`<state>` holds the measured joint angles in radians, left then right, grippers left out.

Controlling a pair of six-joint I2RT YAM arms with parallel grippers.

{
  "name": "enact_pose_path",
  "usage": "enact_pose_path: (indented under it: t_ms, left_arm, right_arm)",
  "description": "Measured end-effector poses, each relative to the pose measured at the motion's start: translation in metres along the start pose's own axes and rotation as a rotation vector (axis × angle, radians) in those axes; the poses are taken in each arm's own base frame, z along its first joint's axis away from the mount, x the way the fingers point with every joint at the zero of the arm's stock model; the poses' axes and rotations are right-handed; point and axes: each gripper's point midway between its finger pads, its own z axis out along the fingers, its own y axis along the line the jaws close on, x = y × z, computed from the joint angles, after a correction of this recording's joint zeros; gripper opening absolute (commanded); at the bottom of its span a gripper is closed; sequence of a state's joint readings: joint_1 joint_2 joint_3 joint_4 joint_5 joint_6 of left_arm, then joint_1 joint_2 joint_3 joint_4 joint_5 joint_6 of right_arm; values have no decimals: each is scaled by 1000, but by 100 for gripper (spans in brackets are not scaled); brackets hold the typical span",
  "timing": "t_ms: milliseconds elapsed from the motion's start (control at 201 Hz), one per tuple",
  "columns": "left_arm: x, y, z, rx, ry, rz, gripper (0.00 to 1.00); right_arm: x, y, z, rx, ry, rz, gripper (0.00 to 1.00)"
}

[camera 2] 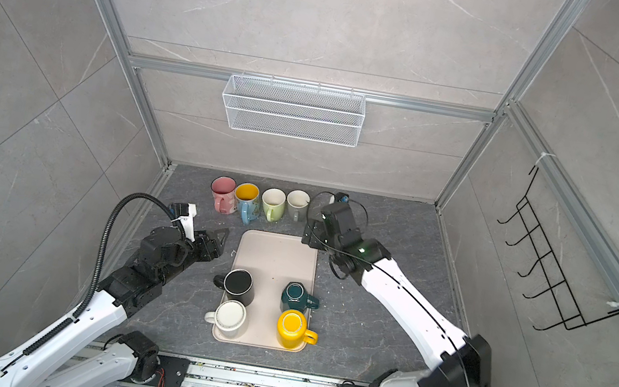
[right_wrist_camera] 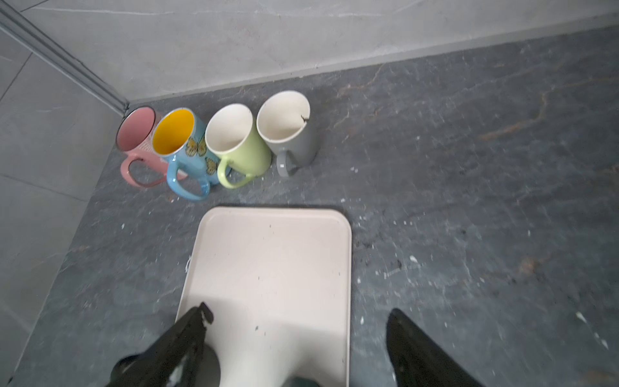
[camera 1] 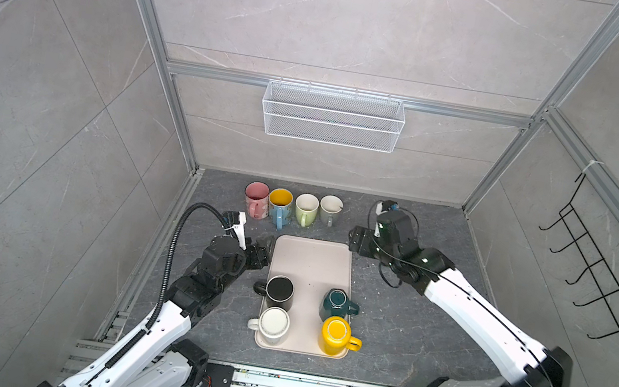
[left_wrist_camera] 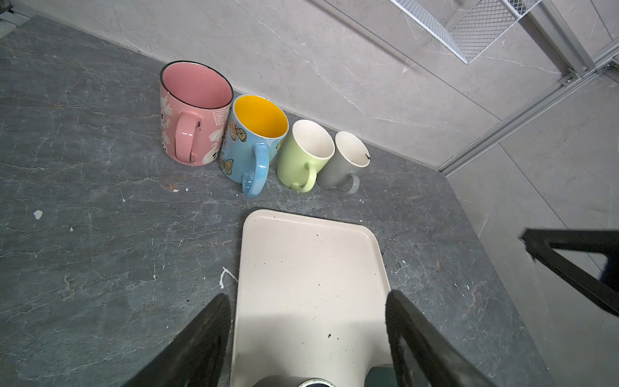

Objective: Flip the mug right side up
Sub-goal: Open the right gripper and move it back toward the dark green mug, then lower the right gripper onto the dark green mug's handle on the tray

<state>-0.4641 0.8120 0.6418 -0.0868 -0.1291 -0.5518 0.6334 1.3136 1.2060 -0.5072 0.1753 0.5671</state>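
Four upside down on beige rectangular tray (camera 1: 312,258), lower centre: black ceramic mug (camera 1: 279,291), white mug (camera 1: 273,323), teal mug (camera 1: 336,304), yellow mug (camera 1: 335,335); all left to turn. Row of upright mugs (camera 1: 305,210) above tray: done. Both left gripper (left_wrist_camera: 308,295), right gripper (right_wrist_camera: 300,309) spread, empty.

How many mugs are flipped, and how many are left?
Done: the pink mug, blue mug, green mug and grey mug stand upright at the back. In hand: nothing; the left gripper and right gripper show open, empty jaws. Left: the black mug, white mug, dark green mug and yellow mug look upside down on the tray.
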Motion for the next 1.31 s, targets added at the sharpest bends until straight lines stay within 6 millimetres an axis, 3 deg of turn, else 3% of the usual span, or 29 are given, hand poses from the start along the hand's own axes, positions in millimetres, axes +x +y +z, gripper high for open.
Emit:
enact_pose_path:
  t_ms: [129, 254, 354, 493, 657, 941, 1310]
  left_arm:
    - [0, 0, 1, 1, -1, -2, 72]
    - [2, 1, 2, -2, 4, -7, 71]
    - [4, 1, 5, -5, 11, -14, 70]
    - [9, 4, 12, -18, 32, -24, 69]
    - [15, 6, 18, -29, 53, -36, 69]
    - [12, 4, 19, -18, 40, -55, 69]
    - [6, 2, 15, -12, 17, -61, 69]
  right_arm:
    - [28, -16, -37, -46, 14, 106, 75]
    - [59, -30, -54, -76, 53, 227, 68]
    - [86, -39, -56, -88, 104, 349, 63]
    - [125, -52, -49, -83, 176, 531, 63]
    - [155, -62, -40, -71, 222, 745, 64]
    - [187, -71, -16, -79, 254, 1026, 74]
    - [188, -51, 15, -176, 290, 1187, 75]
